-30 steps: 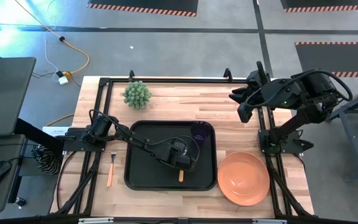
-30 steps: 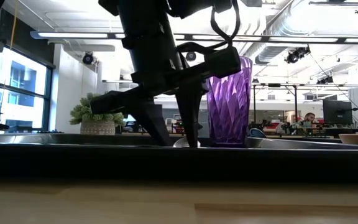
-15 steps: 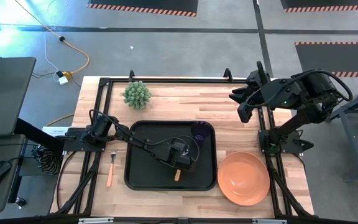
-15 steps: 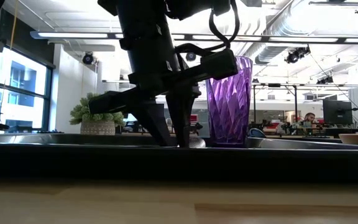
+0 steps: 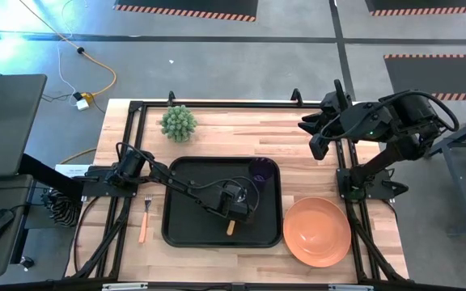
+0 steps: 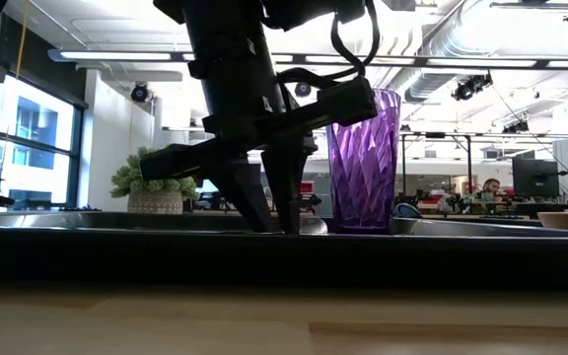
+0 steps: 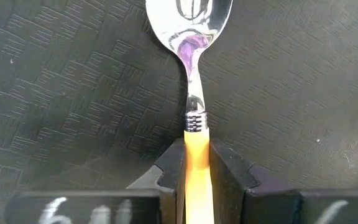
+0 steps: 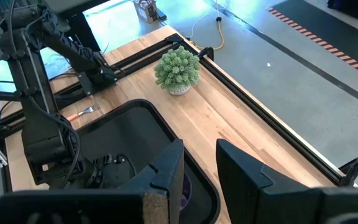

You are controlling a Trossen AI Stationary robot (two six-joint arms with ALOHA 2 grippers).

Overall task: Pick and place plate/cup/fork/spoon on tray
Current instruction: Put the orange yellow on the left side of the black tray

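Note:
The spoon (image 7: 191, 37), with a silver bowl and an orange handle, lies on the black tray (image 5: 186, 176). My left gripper (image 5: 234, 215) stands over it near the tray's front edge, shut on the handle. The purple cup (image 5: 261, 170) stands upright in the tray's far right corner. On the table right of the tray rests the orange plate (image 5: 317, 231). The fork (image 5: 145, 218) lies on the table left of the tray. My right gripper (image 5: 309, 134) hangs high over the table's far right, open and with nothing between its fingers (image 8: 166, 165). My left gripper pinches the spoon's orange handle (image 7: 197, 146) between its two fingers, a little behind the metal collar at the neck. The fingers (image 7: 169, 171) come steeply from above and lie across the handle. The spoon lies flat on the tray, bowl upward.
A spiky green plant (image 5: 178, 122) in a small pot stands at the table's far left. A black frame (image 5: 136, 105) runs along the table's edges. Bare wood lies between the tray and the far edge.
My left gripper's fingers have shut on the spoon's handle while the arm stayed in place. The spoon has shifted slightly on the tray and still lies flat.

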